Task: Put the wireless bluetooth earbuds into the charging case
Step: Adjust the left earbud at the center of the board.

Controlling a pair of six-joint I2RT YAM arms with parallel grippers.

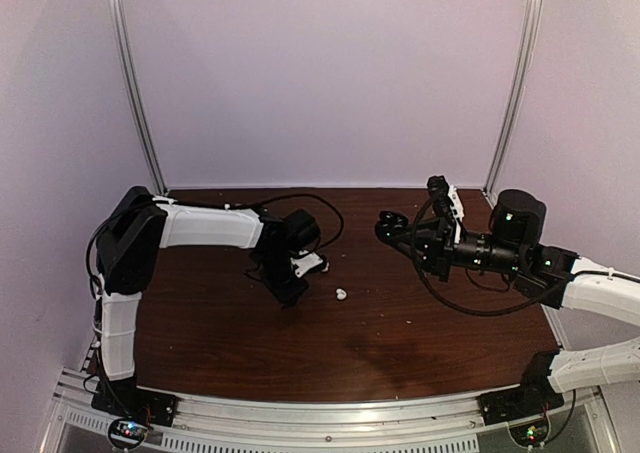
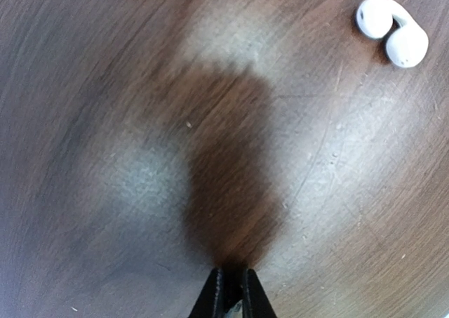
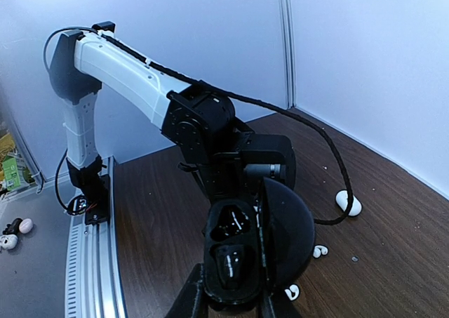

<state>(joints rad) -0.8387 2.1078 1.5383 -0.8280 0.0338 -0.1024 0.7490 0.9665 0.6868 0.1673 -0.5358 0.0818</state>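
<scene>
**Operator:** Which step is running?

**Technician:** By my reading, pick-up of an earbud. The left gripper (image 2: 229,293) is pointing down at the dark brown wooden counter (image 1: 400,343). Its fingertips are standing almost together and nothing is showing between them. The glossy white two-lobed plastic earbud (image 2: 391,31) is lying on the counter off to one side of those fingertips, apart from them and not gripped. The right gripper (image 3: 230,300) is clamping the black round plastic charging case (image 3: 235,255), which is facing the left arm with its lid hinged open. Whether a cavity is already filled cannot be told.

**Operator:** What is the next move calling for?

**Technician:** Probably spreading the left fingers, shifting sideways until they are straddling the earbud, then lowering, closing and carrying it to a cavity. The bud is small and glossy, so it is likely to slip.

**Operator:** What is standing in the way?

**Technician:** A white oval pebble-shaped case (image 3: 349,203) is sitting where the left arm's black cable (image 3: 295,116) is drooping to the counter. In the right wrist view, two small white pieces (image 3: 320,250), seemingly earbuds, are lying near it. The open lid is crowding one side of the cavities.
</scene>
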